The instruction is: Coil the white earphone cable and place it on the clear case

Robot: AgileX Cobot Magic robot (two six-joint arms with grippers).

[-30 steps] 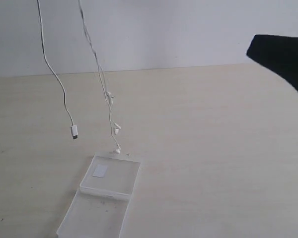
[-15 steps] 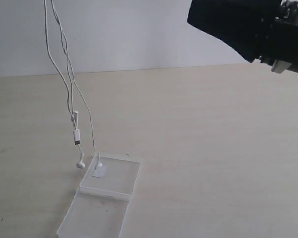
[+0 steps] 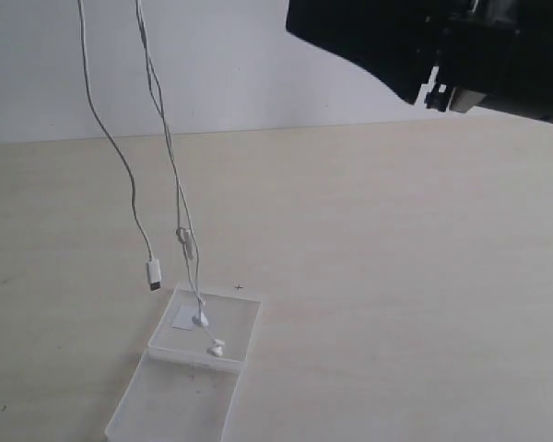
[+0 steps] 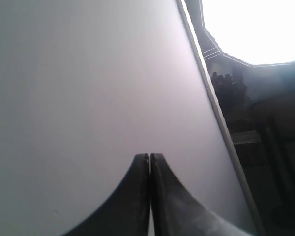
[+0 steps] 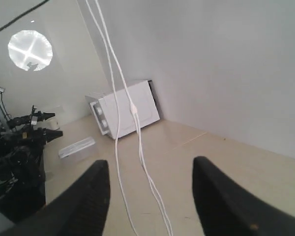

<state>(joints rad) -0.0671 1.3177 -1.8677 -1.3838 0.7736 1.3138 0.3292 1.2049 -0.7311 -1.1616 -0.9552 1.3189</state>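
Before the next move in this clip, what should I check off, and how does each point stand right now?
1. clear case open, flat on the table: ok.
2. Both earbuds on the case: ok, they lie on the half with the sticker.
3. plug over the case: not ok, it hangs beside the case's left edge.
4. white earphone cable coiled: not ok, two long strands hang from above the picture.
5. right gripper open: ok, and the wrist view shows both strands between its fingers.
6. left gripper holding the cable: cannot tell. Its jaws are shut, but no cable shows between them.
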